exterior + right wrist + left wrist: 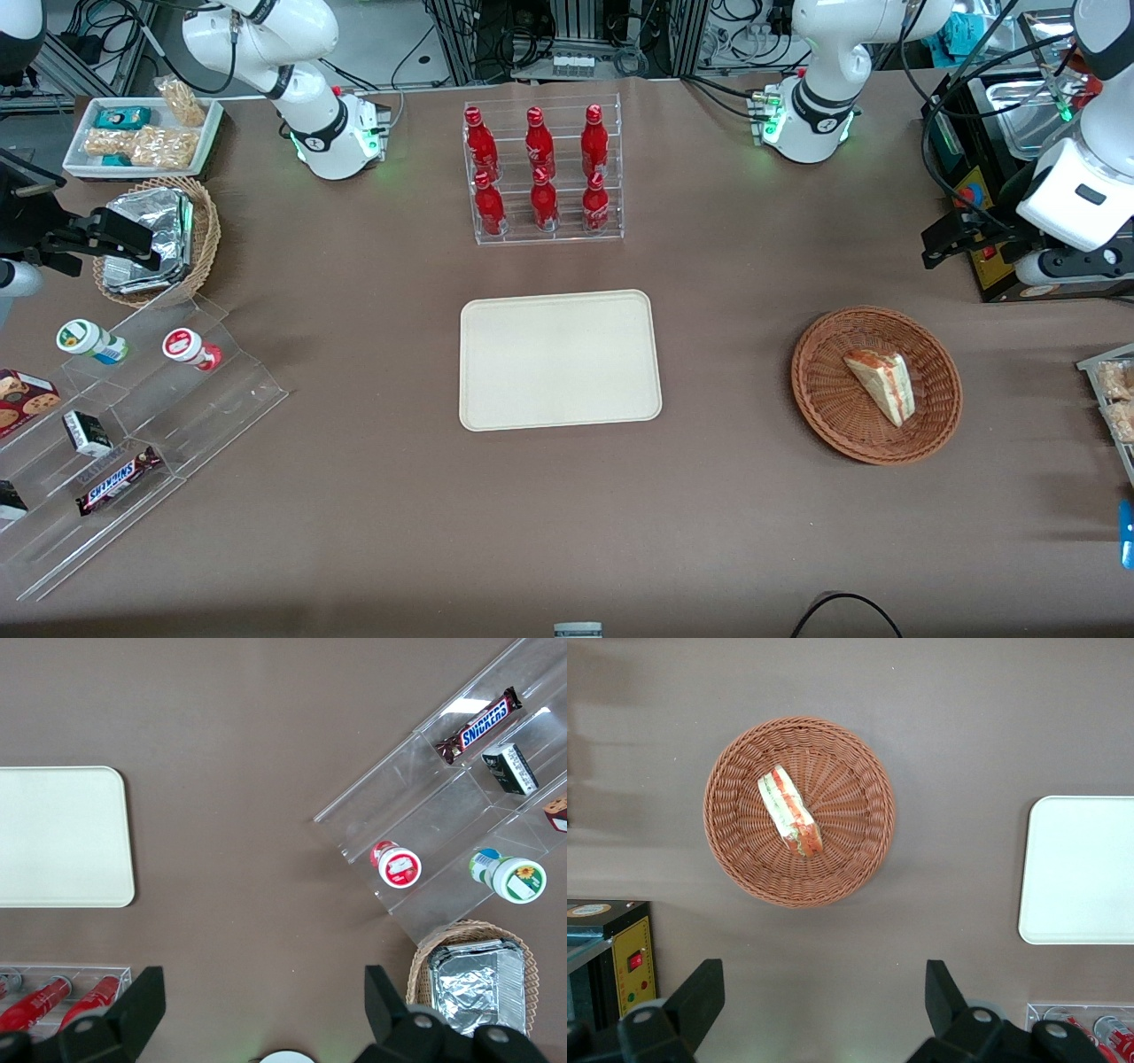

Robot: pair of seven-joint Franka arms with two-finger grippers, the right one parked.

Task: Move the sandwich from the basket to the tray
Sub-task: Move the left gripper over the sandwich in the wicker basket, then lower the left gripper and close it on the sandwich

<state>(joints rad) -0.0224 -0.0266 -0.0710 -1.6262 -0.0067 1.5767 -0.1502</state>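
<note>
The sandwich (881, 384), a white bread wedge with red and green filling, lies in the reddish-brown wicker basket (811, 372) toward the working arm's end of the table. Both also show in the left wrist view: sandwich (788, 811), basket (735, 859). The cream tray (558, 359) lies bare at mid-table, beside the basket; it also shows in the left wrist view (1081, 868). My left gripper (941, 241) hangs high above the table, farther from the front camera than the basket. Its fingers are open and hold nothing in the left wrist view (822, 979).
A clear rack of red bottles (542, 173) stands farther from the front camera than the tray. A black box with a yellow panel (620, 966) sits near the gripper. A stepped acrylic shelf (133, 416), a tan basket of foil packets (159, 235) and a white snack tray (142, 133) lie toward the parked arm's end.
</note>
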